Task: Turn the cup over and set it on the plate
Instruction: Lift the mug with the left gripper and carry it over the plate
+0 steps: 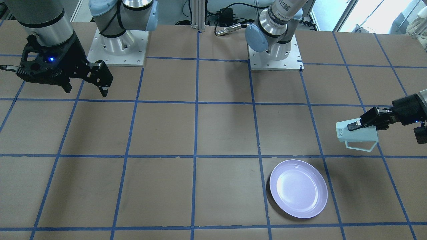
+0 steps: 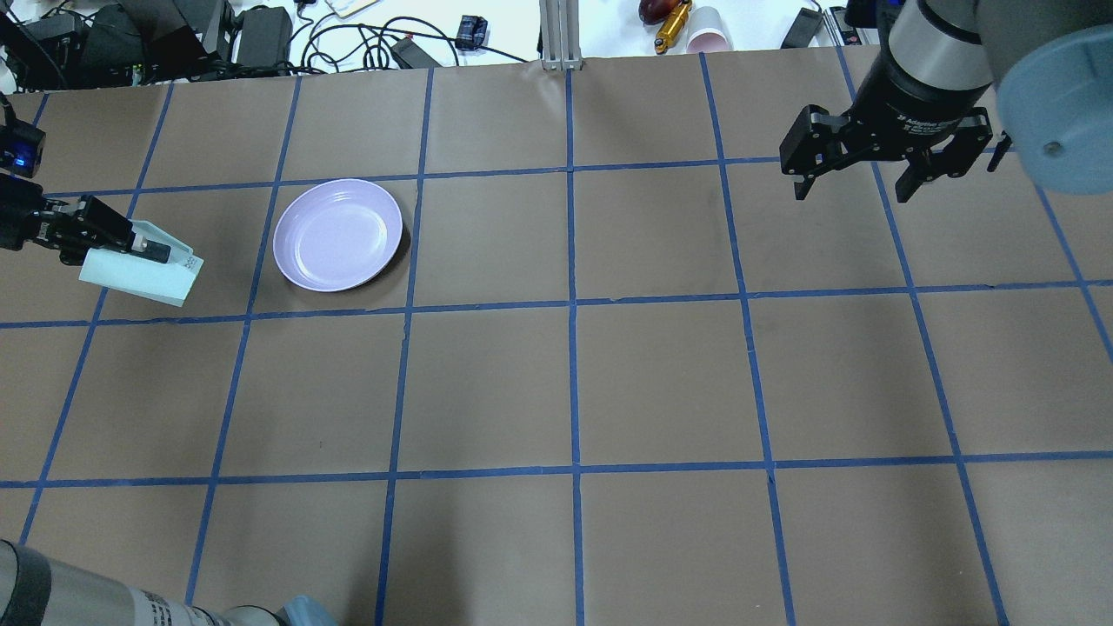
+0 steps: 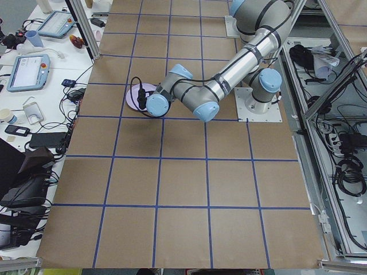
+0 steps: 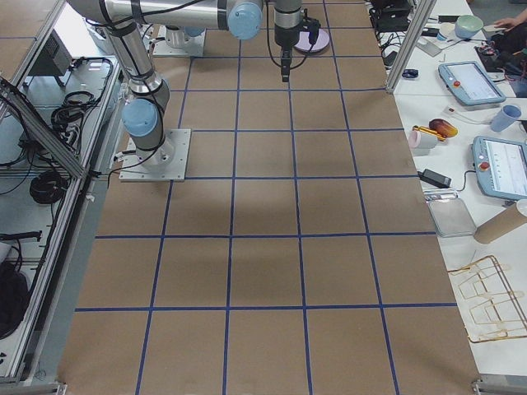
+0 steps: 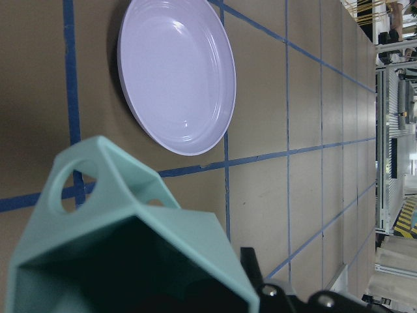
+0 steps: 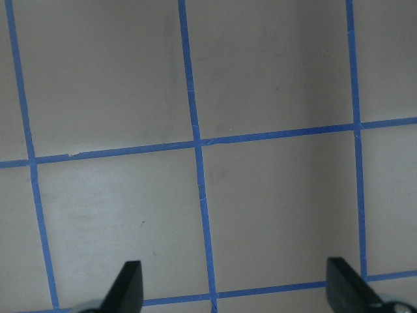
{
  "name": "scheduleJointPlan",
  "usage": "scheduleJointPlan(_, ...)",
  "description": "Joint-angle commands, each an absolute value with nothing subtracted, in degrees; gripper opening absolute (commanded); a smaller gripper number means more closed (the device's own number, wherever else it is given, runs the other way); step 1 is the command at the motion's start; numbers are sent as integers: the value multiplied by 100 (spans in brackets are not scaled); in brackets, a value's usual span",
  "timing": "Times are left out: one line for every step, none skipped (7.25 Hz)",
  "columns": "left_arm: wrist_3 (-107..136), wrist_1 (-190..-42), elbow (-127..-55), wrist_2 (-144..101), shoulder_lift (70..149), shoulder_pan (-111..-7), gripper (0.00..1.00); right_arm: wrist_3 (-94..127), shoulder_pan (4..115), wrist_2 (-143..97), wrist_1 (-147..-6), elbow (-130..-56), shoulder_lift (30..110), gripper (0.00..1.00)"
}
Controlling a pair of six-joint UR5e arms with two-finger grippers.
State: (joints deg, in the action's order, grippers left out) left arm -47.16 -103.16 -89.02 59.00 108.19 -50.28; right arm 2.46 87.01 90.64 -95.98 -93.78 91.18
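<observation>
Plainly, the left gripper (image 1: 355,126) was clamped on the cup (image 1: 362,134), one dark finger (image 2: 153,253) lying along the outer wall near the rim while the other finger was hidden. The cup (image 2: 139,276) was held on its side, its base with the small dark lettering pointing toward the middle of the table (image 2: 661,374). In the front-facing view its open-frame handle hung at six o'clock. It was held clear of the table. From the left wrist camera the hexagonal mouth of the cup (image 5: 130,251) gaped at the lens, with the handle at about eleven o'clock. In the overhead view the cup sat at roughly nine o'clock from the plate (image 2: 337,235), near it but apart. The plate (image 1: 298,188) lay flat on the brown, blue-taped surface with nothing on it, its glossy inside also showing to the left wrist camera (image 5: 176,72). The right gripper (image 2: 852,193) hung well apart at about three o'clock from the plate, its fingers spread wide and holding nothing (image 6: 238,293).
</observation>
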Motion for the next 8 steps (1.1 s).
scheduleJointPlan(-3741,-9750,-9061,6291,10531,-5534,0,246,8701,9062,-9598,-9378,9123,100)
scheduleJointPlan(-3292,-9503,-9088,6441,10442,-5885,0,246,8701,9062,-9598,-9378,9114,100)
scheduleJointPlan(-2861,-9283,-9088,6503,10354,-6263,0,246,8701,9062,-9598,-9378,9114,100)
scheduleJointPlan(-2395,-8933,-9097,6922,10327,-6615,0,246,8701,9062,-9598,-9378,9123,100)
scheduleJointPlan(-2095,-8547,-9097,7248,10327,-6992,0,246,8701,9062,-9598,-9378,9123,100)
scheduleJointPlan(-1805,-8334,-9088,7451,10362,-7301,0,246,8701,9062,-9598,-9378,9114,100)
scheduleJointPlan(-1663,-8010,-9105,7592,10458,-7521,0,246,8701,9062,-9598,-9378,9114,100)
scheduleJointPlan(-1670,-7633,-9114,8029,10529,-7758,0,246,8701,9062,-9598,-9378,9114,100)
